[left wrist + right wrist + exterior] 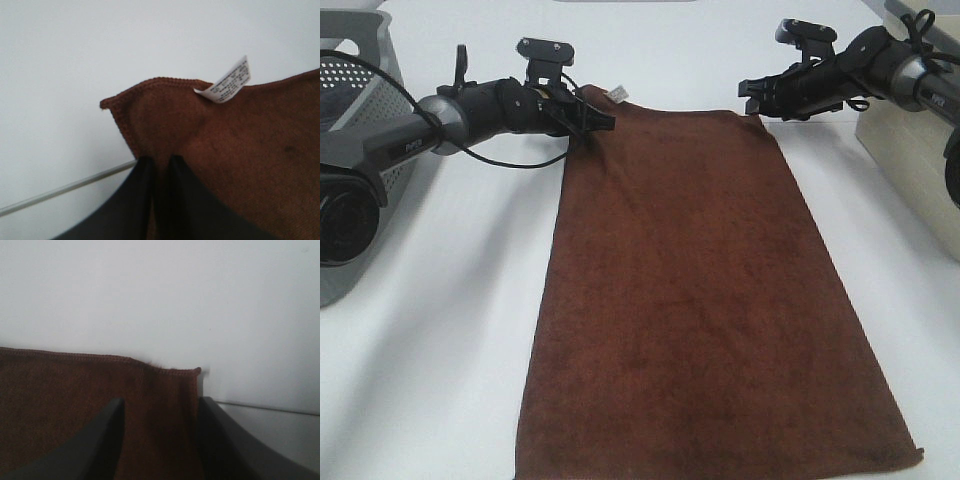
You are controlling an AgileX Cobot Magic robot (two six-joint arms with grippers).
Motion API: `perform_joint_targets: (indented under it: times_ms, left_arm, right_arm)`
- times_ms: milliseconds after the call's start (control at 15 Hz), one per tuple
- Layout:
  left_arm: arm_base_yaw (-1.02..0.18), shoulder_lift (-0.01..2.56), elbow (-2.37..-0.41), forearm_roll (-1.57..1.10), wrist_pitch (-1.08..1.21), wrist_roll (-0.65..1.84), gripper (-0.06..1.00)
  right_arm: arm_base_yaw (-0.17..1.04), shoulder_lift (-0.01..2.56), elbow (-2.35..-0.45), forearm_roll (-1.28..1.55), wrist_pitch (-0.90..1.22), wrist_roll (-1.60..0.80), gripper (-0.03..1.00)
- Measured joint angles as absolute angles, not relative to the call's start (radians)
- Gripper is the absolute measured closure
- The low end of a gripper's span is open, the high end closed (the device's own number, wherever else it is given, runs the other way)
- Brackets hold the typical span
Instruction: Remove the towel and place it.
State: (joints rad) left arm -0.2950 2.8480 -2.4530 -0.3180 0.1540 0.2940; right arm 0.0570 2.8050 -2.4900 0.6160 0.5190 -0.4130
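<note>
Lying flat on the white table (440,380), the towel (710,300) is seen spread lengthwise between the two arms, its near hem close to the front of the exterior high view and its far hem under both grippers. It is judged to be soft, limp and light, so it can be expected to sag and fold wherever it is not supported; a slippery surface is not suggested by the pile. The two far corners are judged the best places for a hold, since a pinch on both lets the cloth hang evenly. The cloth is a dark brown rectangle with a stitched border, slightly lifted at the near right corner, and it narrows toward the far end in this view.

Further back, a small white tag (227,82) is seen standing up from the far hem near the left corner. The left gripper (598,120) is set at that corner; in its wrist view the fingers are nearly together with only a narrow gap, and brown cloth lies between them, though a firm pinch cannot be confirmed. The right gripper (752,100) sits at the other far corner with its fingers clearly apart, straddling the cloth without clamping it.

Beyond, a grey basket (360,90) stands at the far left and a pale box (910,150) at the far right.
</note>
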Motion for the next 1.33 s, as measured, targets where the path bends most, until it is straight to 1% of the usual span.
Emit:
perform_joint_targets:
  times_ms: [200, 333, 400, 467, 533, 600, 667, 733, 933, 1067, 1200, 1333]
  left_arm:
    - [-0.292, 2.848, -2.453, -0.317, 0.123, 0.293, 0.32]
    - [-0.283, 2.847, -2.453, -0.317, 0.132, 0.277, 0.18]
    - [-0.280, 2.844, -2.453, -0.317, 0.148, 0.273, 0.14]
    - [-0.269, 2.831, -2.453, -0.317, 0.197, 0.268, 0.13]
    - [-0.250, 2.778, -2.453, -0.315, 0.360, 0.266, 0.12]
    - [-0.250, 2.778, -2.453, -0.315, 0.360, 0.266, 0.12]
    - [-0.244, 2.694, -2.453, -0.308, 0.567, 0.264, 0.12]
    - [-0.242, 2.643, -2.453, -0.304, 0.659, 0.261, 0.12]
    - [-0.242, 2.499, -2.453, -0.238, 0.857, 0.170, 0.12]
    - [-0.231, 2.397, -2.453, -0.101, 0.978, 0.052, 0.12]
    - [-0.177, 2.315, -2.455, 0.018, 1.110, -0.040, 0.12]
    - [-0.081, 2.253, -2.455, 0.047, 1.197, -0.068, 0.12]
  right_arm:
    - [0.057, 2.805, -2.490, 0.616, 0.522, -0.413, 0.38]
    - [0.057, 2.805, -2.490, 0.612, 0.563, -0.413, 0.29]
    - [0.057, 2.802, -2.490, 0.602, 0.595, -0.413, 0.27]
    - [0.057, 2.798, -2.490, 0.592, 0.615, -0.413, 0.24]
    - [0.057, 2.760, -2.490, 0.571, 0.693, -0.413, 0.22]
    - [0.057, 2.760, -2.490, 0.571, 0.693, -0.413, 0.22]
    - [0.057, 2.676, -2.490, 0.547, 0.789, -0.399, 0.21]
    - [0.057, 2.625, -2.490, 0.539, 0.853, -0.385, 0.19]
    - [0.057, 2.474, -2.490, 0.505, 1.014, -0.334, 0.16]
    - [0.056, 2.362, -2.490, 0.418, 1.099, -0.270, 0.16]
    - [0.021, 2.261, -2.490, 0.339, 1.179, -0.199, 0.16]
    - [-0.043, 2.192, -2.490, 0.318, 1.207, -0.179, 0.16]
